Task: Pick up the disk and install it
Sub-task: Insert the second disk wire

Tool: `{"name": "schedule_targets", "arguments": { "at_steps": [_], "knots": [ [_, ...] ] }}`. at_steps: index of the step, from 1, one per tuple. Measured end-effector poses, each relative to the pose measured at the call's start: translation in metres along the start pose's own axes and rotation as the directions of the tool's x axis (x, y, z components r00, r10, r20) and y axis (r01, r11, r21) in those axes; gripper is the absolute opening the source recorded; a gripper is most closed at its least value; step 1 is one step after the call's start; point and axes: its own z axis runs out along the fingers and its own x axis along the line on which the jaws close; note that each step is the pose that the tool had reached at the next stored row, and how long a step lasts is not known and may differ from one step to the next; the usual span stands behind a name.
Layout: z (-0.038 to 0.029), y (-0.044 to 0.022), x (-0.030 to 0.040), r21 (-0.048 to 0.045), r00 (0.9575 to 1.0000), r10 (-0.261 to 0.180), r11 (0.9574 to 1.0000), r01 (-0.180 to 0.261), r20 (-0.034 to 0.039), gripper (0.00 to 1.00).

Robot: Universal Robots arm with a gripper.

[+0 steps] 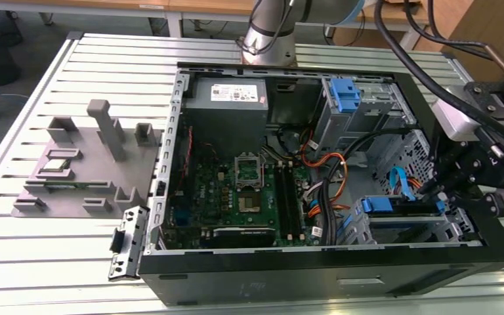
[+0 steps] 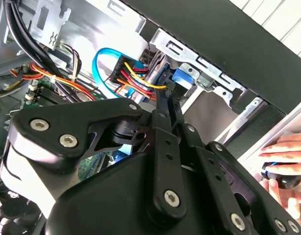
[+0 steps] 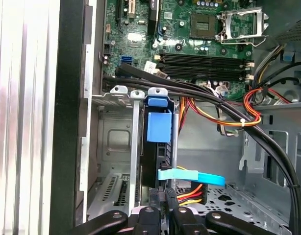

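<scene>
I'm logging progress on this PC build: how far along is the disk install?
Mostly done: the disk stands edge-on in the drive cage of the computer case, its blue rail at the cage's edge. The gripper is at its cabled end, beside the connector wires. Whether it is fully seated cannot be told.

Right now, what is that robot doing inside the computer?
A robot arm is reaching into an open computer case that lies on its side on the table. The robot's hand is down at the disk, the drive with blue plastic rails. The disk stands on edge in a slot of the metal drive cage, at the exterior view's right. The hand is right at the end of the disk where the coloured cables are.
</scene>
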Motion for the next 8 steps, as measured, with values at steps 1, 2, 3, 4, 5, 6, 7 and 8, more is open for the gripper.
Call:
{"name": "schedule_targets", "arguments": {
  "at_steps": [1,2,3,4,5,6,7,8],
  "knots": [
    [0.0001,0.0001,0.0,0.0,1.0,0.0,1.0,0.0,-0.0001,0.16],
    [0.0001,0.0002,0.0,0.0,1.0,0.0,1.0,0.0,-0.0002,0.16],
    [0.0002,0.0004,0.0,0.0001,1.0,0.0,1.0,0.0,-0.0002,0.16],
    [0.0004,0.0007,0.0001,0.0001,1.0,0.0,1.0,0.0,0.0,0.16],
    [0.0004,0.0009,0.0001,0.0001,1.0,0.0,1.0,0.0,0.0001,0.16],
    [0.0005,0.0011,0.0001,0.0001,1.0,0.0,1.0,0.0,0.0002,0.16],
    [0.0005,0.0013,0.0001,0.0001,1.0,0.0,1.0,0.0,0.0002,0.16],
    [0.0005,0.0014,0.0001,0.0002,1.0,0.0,1.0,0.0,0.0002,0.16]
  ]
}}
